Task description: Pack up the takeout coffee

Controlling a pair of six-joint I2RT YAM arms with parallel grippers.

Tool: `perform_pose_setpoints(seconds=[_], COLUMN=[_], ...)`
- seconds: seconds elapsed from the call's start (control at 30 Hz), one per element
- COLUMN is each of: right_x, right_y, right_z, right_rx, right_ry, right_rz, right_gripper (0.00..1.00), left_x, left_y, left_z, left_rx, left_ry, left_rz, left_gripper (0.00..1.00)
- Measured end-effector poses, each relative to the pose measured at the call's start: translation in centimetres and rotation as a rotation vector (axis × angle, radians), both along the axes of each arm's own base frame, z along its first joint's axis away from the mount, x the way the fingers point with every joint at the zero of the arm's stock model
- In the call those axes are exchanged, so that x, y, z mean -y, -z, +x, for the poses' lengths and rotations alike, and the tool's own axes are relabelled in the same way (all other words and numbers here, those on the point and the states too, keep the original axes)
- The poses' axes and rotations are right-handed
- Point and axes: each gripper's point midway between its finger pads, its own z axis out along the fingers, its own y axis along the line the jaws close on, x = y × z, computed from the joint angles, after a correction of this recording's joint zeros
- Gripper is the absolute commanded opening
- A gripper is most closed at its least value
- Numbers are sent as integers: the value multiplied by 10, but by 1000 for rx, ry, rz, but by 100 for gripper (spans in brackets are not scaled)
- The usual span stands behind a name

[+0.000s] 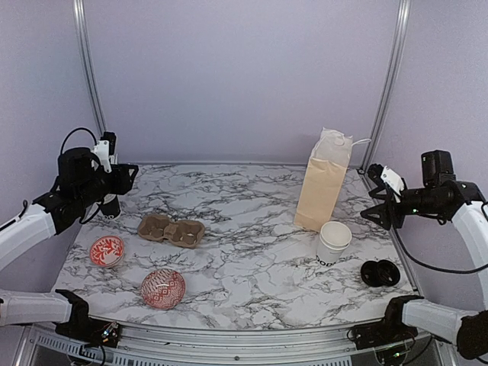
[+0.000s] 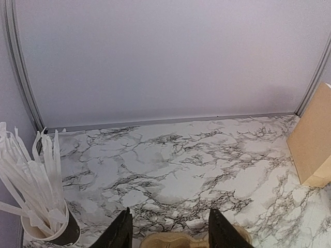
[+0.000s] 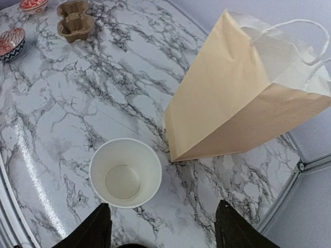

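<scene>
One white paper cup [image 1: 333, 242] stands open and lidless on the marble table, front right. A round black lid [image 1: 380, 272] lies on the table to its right. The brown two-cup carrier [image 1: 171, 230] sits empty at centre left. My left gripper [image 1: 124, 180] hovers open and empty at the back left; in the left wrist view [image 2: 169, 230] the carrier's edge [image 2: 176, 240] shows below its jaws. My right gripper [image 1: 372, 194] hovers open and empty at the right edge. In the right wrist view [image 3: 165, 227] the cup [image 3: 125, 172] is just ahead and left of the jaws.
A tall tan paper bag [image 1: 324, 183] with white handles stands behind the cup, also seen in the right wrist view [image 3: 243, 103]. Two red-and-white bowls [image 1: 107, 251] [image 1: 162, 288] sit front left. A cup of white straws [image 2: 44, 206] stands at the back left corner.
</scene>
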Motion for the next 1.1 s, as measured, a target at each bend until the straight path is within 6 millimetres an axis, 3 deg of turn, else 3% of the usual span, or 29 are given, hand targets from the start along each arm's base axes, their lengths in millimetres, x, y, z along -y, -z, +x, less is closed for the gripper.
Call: perform_pose_setpoints(seconds=[0.1,0.2,0.47,0.73,1.03,1.1], right_x=[-14,-27,-56,-61,-57,-57], right_y=[19,36,83,118,127,127], right_z=[-17,-32,-52,-41,-30,-30], right_rx=[-71,-143,-276,-356,-365,-365], right_ry=[-104,-202,-385,-377,-331,-329], right_rz=[-43,-88,-269,-409,-443,-443], right_gripper=[53,49,37,28,0,0], left_x=[7,11,19,24,26,26], left_y=[1,1,1,-2,-2,-2], left_z=[-1,-1,-3,-1,-2,-2], left_rx=[-3,-8,-10,-7,-6,-6], left_ry=[29,50,80,96,101,102], left_rz=[-5,-10,-15,-16,-15,-15], left_gripper=[51,60,61,62,62,62])
